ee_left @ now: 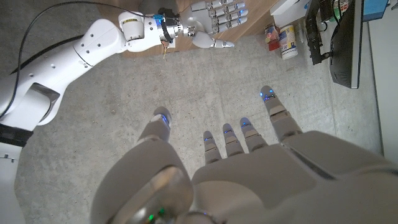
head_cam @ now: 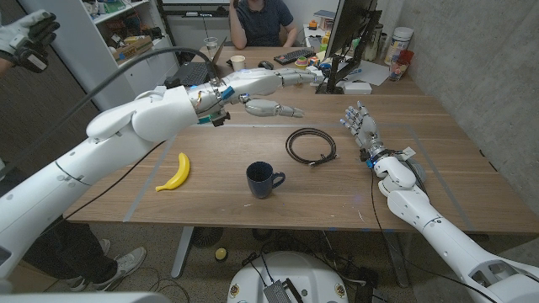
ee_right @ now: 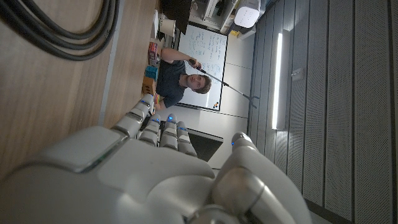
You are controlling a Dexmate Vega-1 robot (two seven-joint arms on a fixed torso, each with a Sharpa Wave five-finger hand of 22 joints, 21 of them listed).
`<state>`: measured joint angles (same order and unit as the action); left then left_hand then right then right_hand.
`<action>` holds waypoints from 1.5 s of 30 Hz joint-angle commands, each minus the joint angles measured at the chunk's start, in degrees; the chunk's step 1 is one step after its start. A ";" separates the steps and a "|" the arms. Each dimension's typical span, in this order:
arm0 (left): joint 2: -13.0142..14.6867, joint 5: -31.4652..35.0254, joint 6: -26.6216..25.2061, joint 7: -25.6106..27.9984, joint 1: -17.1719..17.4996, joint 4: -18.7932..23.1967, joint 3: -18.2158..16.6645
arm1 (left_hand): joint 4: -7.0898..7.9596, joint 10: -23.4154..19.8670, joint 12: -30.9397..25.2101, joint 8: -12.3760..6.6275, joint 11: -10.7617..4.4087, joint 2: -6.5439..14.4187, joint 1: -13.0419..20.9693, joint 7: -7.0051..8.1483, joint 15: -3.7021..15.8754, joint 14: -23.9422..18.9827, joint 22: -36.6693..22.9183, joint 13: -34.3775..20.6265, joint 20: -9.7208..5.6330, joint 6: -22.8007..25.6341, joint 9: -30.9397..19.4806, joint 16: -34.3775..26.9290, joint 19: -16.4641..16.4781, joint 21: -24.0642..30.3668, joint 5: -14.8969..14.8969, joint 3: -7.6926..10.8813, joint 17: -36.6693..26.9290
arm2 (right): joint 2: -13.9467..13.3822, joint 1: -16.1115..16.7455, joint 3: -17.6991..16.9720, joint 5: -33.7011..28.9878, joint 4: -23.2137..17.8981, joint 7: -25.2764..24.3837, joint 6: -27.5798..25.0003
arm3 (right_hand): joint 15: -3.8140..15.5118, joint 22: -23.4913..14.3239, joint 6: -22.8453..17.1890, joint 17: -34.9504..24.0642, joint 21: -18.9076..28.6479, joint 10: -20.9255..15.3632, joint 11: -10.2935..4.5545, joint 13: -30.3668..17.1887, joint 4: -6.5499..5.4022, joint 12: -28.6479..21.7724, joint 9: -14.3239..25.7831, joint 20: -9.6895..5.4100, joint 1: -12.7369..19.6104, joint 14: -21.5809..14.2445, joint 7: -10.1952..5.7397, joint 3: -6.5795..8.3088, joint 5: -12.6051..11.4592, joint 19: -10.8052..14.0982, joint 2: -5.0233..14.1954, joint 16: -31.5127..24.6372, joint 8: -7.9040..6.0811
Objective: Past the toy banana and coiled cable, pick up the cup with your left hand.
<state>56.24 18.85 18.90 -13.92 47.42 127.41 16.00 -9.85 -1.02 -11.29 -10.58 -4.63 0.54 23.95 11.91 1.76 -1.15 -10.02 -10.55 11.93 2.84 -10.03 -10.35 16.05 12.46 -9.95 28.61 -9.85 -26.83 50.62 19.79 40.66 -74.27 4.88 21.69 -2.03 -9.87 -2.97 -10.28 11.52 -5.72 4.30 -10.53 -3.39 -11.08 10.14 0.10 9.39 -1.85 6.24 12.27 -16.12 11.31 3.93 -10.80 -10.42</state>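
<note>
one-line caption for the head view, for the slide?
Left hand raised open beyond the cup, banana and coiled cable; right hand waits.

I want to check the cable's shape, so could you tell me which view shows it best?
The head view: the whole cable lies coiled on the table beyond the cup. The right wrist view catches an arc of it.

A wooden table (head_cam: pixel 438 143) fronts a grey wall (head_cam: pixel 480 50), a cluttered desk (head_cam: pixel 379 76) and perhaps a whiteboard (ee_right: pixel 205 43).

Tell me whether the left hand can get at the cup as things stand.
Probably yes: the left hand is raised, open and empty beyond the cup, and bare table lies between them; banana and cable sit off to either side.
</note>
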 commanded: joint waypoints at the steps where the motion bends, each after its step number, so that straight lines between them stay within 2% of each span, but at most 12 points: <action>1: 2.41 3.53 -4.51 -4.62 -0.46 3.09 -0.14 | -0.28 1.25 0.20 -0.38 -0.47 -0.31 1.99 0.63 -0.10 0.59 -0.46 -0.24 0.31 -0.03 -0.23 -0.09 1.67 0.44 -0.01 -0.10 -0.30 | 0.02 -0.02 0.17 -0.18 0.07 0.18 0.31 | -0.03 -0.17 -0.01 -0.08 0.11 -0.29 0.08 -0.22 0.09 -0.02 0.17 -0.40 0.08 -0.25 0.06 -0.28 -0.41 0.01 -0.47 -0.07 -0.41; 10: 3.94 5.73 -8.98 -11.94 -3.59 5.53 2.69 | -0.51 6.20 0.68 0.07 -0.47 -3.49 7.41 0.70 -2.57 3.09 -0.70 -0.35 0.60 -3.35 -0.47 -0.01 3.86 0.41 -0.18 -0.55 -0.58 | 0.02 0.09 0.09 -0.29 0.11 0.10 0.67 | -0.13 -0.17 0.05 -0.10 0.08 -0.28 0.12 -0.22 0.05 0.00 0.16 -0.37 -0.05 -0.23 -0.02 -0.37 -0.50 -0.01 -0.50 -0.05 -0.39; 13: 4.39 6.37 -10.29 -13.75 -4.00 6.77 3.22 | -0.49 7.35 0.83 0.03 -0.09 -4.16 8.10 0.68 -2.68 2.99 -0.75 -0.36 0.58 -3.81 -0.50 -0.19 4.22 0.44 -0.24 -0.77 -0.62 | -0.03 0.16 0.00 -0.10 -0.02 0.08 0.52 | -0.14 -0.17 0.10 -0.10 0.06 -0.24 0.08 -0.22 0.03 0.02 0.16 -0.31 -0.11 -0.24 -0.04 -0.42 -0.54 -0.04 -0.52 -0.05 -0.37; 17: 4.63 6.22 -10.23 -14.49 -4.26 7.10 3.54 | -0.37 7.84 0.34 -0.29 -0.03 -5.53 10.05 0.67 -1.38 0.99 -1.01 -0.38 0.51 -4.27 -0.61 -0.99 5.90 0.93 -0.43 -1.24 -0.76 | 0.07 0.14 -0.02 0.05 0.10 0.16 0.48 | -0.17 -0.18 0.11 -0.11 0.05 -0.29 0.01 -0.21 0.00 0.00 0.16 -0.30 -0.19 -0.24 -0.04 -0.48 -0.58 -0.03 -0.53 -0.05 -0.36; 22: 5.06 4.66 -11.07 -17.00 -5.10 7.48 3.87 | -0.23 8.92 0.41 -0.62 -0.07 -6.11 11.43 0.68 -1.71 1.17 -1.13 -0.38 0.55 -3.85 -0.68 -0.80 7.09 1.25 -0.55 -1.49 -0.83 | 0.27 0.19 -0.12 0.37 0.20 0.19 0.53 | -0.19 -0.18 0.10 -0.11 0.03 -0.27 0.04 -0.21 -0.02 0.01 0.16 -0.26 -0.25 -0.24 -0.05 -0.53 -0.63 -0.07 -0.55 -0.05 -0.37; 28: 6.78 5.74 -11.86 -17.12 -3.82 9.73 2.62 | -0.14 9.88 0.46 -0.62 0.09 -6.60 12.51 0.70 -2.08 1.66 -1.08 -0.35 0.61 -4.01 -0.69 -0.60 7.52 1.20 -0.63 -1.75 -0.83 | 0.00 0.47 -0.20 -0.27 -0.24 0.12 1.50 | -0.24 -0.18 0.08 -0.12 0.00 -0.25 -0.04 -0.21 -0.05 0.03 0.16 -0.19 -0.35 -0.27 -0.11 -0.61 -0.69 -0.11 -0.58 -0.06 -0.38; 33: 6.63 6.60 -13.05 -18.76 -4.48 9.88 3.75 | -0.06 10.62 0.53 -0.63 -0.31 -6.88 13.24 0.70 -2.01 1.52 -1.02 -0.32 0.63 -4.06 -0.69 -0.64 7.66 1.08 -0.68 -1.94 -0.83 | 0.00 0.09 0.04 -0.48 0.06 0.18 1.18 | -0.28 -0.18 0.09 -0.12 -0.02 -0.24 -0.02 -0.21 -0.08 0.03 0.16 -0.17 -0.44 -0.24 -0.12 -0.68 -0.72 -0.14 -0.61 -0.04 -0.37; 34: 6.57 6.62 -13.33 -19.25 -4.69 9.86 4.01 | -0.05 10.87 0.58 -0.64 -0.21 -6.92 13.38 0.70 -2.10 1.59 -1.01 -0.32 0.63 -4.06 -0.69 -0.61 7.67 1.05 -0.69 -1.97 -0.83 | 0.07 0.14 0.01 -0.37 -0.08 -0.15 0.91 | -0.35 -0.18 0.13 -0.12 -0.04 -0.24 -0.05 -0.21 -0.08 0.04 0.16 -0.16 -0.45 -0.19 -0.14 -0.70 -0.73 -0.20 -0.62 -0.02 -0.36; 35: 6.63 6.94 -13.66 -19.69 -4.82 10.00 4.22 | 0.07 11.13 0.52 -0.61 0.74 -6.78 13.87 0.71 -2.91 1.78 -0.99 -0.31 0.65 -4.16 -0.69 -0.55 7.66 0.94 -0.73 -1.98 -0.84 | 0.04 0.07 0.11 -0.63 0.10 -0.12 1.04 | -0.36 -0.18 0.16 -0.12 -0.09 -0.24 -0.05 -0.21 -0.09 0.04 0.16 -0.15 -0.48 -0.16 -0.16 -0.72 -0.73 -0.31 -0.63 -0.01 -0.34; 38: 6.78 7.50 -14.52 -21.10 -5.20 10.36 4.81 | 0.13 11.22 0.33 -0.65 -0.24 -6.95 14.59 0.70 -2.45 1.61 -0.94 -0.29 0.64 -4.12 -0.69 -0.62 7.68 0.77 -0.73 -2.17 -0.85 | 0.13 0.15 0.04 -0.43 -0.01 -0.43 0.76 | -0.44 -0.18 0.20 -0.13 -0.21 -0.12 -0.11 -0.21 -0.12 0.09 0.16 -0.16 -0.56 -0.13 -0.15 -0.79 -0.76 -0.62 -0.67 0.00 -0.33; 43: 6.85 8.78 -15.36 -22.59 -5.61 10.80 5.71 | 0.23 11.46 0.24 -0.65 0.31 -7.07 15.20 0.71 -3.04 1.74 -0.91 -0.29 0.66 -4.14 -0.70 -0.58 7.71 0.63 -0.76 -2.37 -0.87 | 0.16 0.13 0.04 -0.54 0.17 -0.40 1.02 | -0.45 -0.19 0.25 -0.14 -0.22 -0.06 -0.06 -0.20 -0.16 0.11 0.15 -0.15 -0.67 -0.12 -0.14 -0.87 -0.79 -0.66 -0.70 0.00 -0.31; 45: 7.03 9.35 -15.66 -23.00 -5.57 11.13 5.82 | 0.35 11.51 0.11 -0.64 -0.06 -7.09 15.68 0.71 -2.73 1.63 -0.91 -0.29 0.66 -4.19 -0.70 -0.65 7.77 0.51 -0.77 -2.56 -0.89 | 0.25 0.12 0.00 -0.40 0.21 -0.35 1.05 | -0.45 -0.19 0.29 -0.14 -0.23 -0.03 -0.05 -0.20 -0.17 0.12 0.15 -0.14 -0.69 -0.13 -0.13 -0.89 -0.79 -0.68 -0.71 0.00 -0.30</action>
<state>62.76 25.33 6.11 -32.43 42.51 137.31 20.44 -9.57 9.88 -10.81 -11.03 -4.51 -6.57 38.76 12.60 -0.44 0.43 -10.92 -10.64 12.49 -0.92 -10.54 -10.84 23.43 13.19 -10.25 26.34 -10.54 -26.75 50.86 19.75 40.21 -74.22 4.78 22.79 -2.03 -9.88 -2.97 -10.26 11.52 -5.71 4.29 -10.53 -3.57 -11.08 10.15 0.00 8.86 -1.85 6.24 11.62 -16.55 10.77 3.40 -10.80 -10.42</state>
